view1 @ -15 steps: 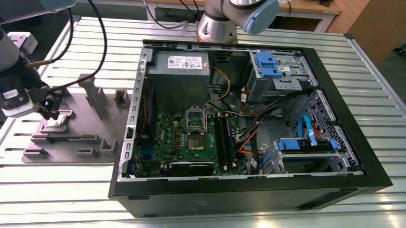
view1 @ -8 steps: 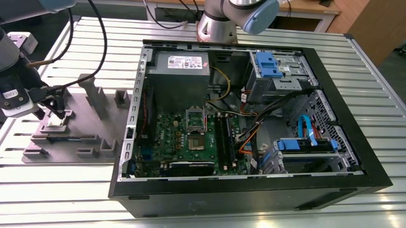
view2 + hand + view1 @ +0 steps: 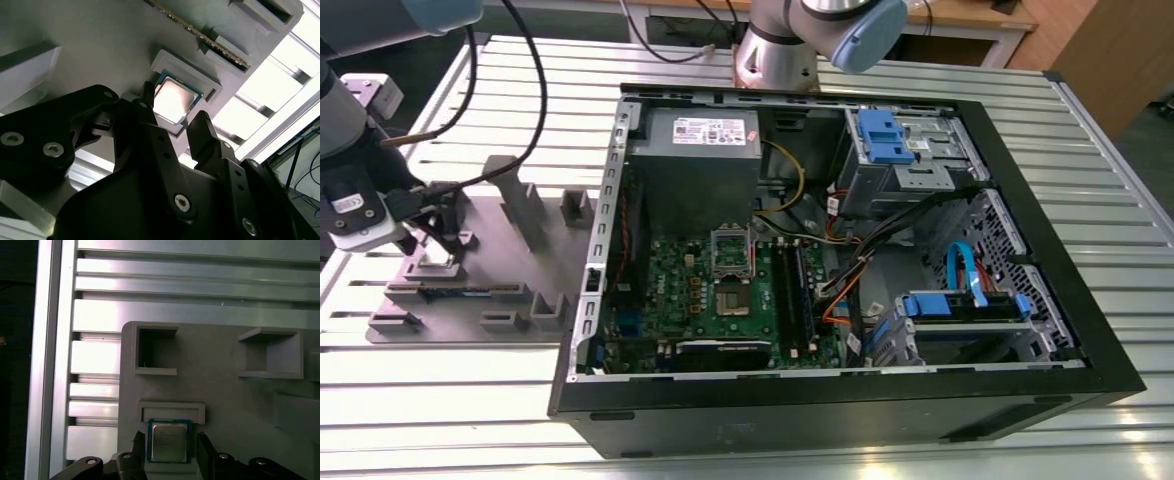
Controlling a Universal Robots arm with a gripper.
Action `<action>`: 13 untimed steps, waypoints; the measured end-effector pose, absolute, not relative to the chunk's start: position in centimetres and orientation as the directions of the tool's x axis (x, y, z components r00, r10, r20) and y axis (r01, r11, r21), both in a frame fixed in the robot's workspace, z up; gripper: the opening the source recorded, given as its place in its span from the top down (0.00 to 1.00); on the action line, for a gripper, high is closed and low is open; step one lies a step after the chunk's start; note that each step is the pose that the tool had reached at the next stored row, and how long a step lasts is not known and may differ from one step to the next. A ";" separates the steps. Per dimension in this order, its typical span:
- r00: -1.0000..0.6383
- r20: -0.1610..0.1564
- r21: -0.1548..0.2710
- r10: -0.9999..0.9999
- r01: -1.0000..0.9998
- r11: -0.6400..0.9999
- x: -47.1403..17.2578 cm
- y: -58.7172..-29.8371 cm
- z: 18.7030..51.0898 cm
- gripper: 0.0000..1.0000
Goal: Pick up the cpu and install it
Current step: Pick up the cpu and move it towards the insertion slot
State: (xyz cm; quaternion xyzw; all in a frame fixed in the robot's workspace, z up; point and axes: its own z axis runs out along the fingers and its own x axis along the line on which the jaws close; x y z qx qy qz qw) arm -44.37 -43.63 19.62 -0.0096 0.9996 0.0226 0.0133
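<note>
The cpu (image 3: 169, 441) (image 3: 173, 99), a small square chip with a pale metal top and a greenish rim, lies flat in a raised pocket of the grey fixture plate (image 3: 225, 405). My gripper (image 3: 170, 450) (image 3: 174, 117) is open and low over it, one black finger on each side of the chip with a thin gap at both edges. In the exterior view the gripper (image 3: 440, 250) hangs over the plate (image 3: 507, 270) at that view's left, outside the computer case. The dark socket (image 3: 731, 300) sits on the green motherboard inside the case.
The open black computer case (image 3: 1067, 300) holds a grey power supply (image 3: 700, 150), cables and blue drive brackets (image 3: 961, 305). Upright grey blocks (image 3: 520, 205) stand on the fixture plate. A memory stick (image 3: 200, 35) lies in a slot near the chip. A slatted aluminium table (image 3: 1121, 180) carries everything.
</note>
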 end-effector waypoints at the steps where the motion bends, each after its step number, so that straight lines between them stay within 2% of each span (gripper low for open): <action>1: -0.999 -0.027 0.045 -0.019 -0.020 0.999 -44.4 -43.6 19.4 0.47; 10: -0.999 -0.027 0.045 -0.020 -0.021 0.999 -44.4 -43.6 19.3 0.46; 11: -0.999 -0.027 0.045 -0.019 -0.021 0.999 -44.4 -43.6 19.3 0.40; 13: -0.999 -0.027 0.045 -0.020 -0.021 0.999 -44.4 -43.6 19.1 0.40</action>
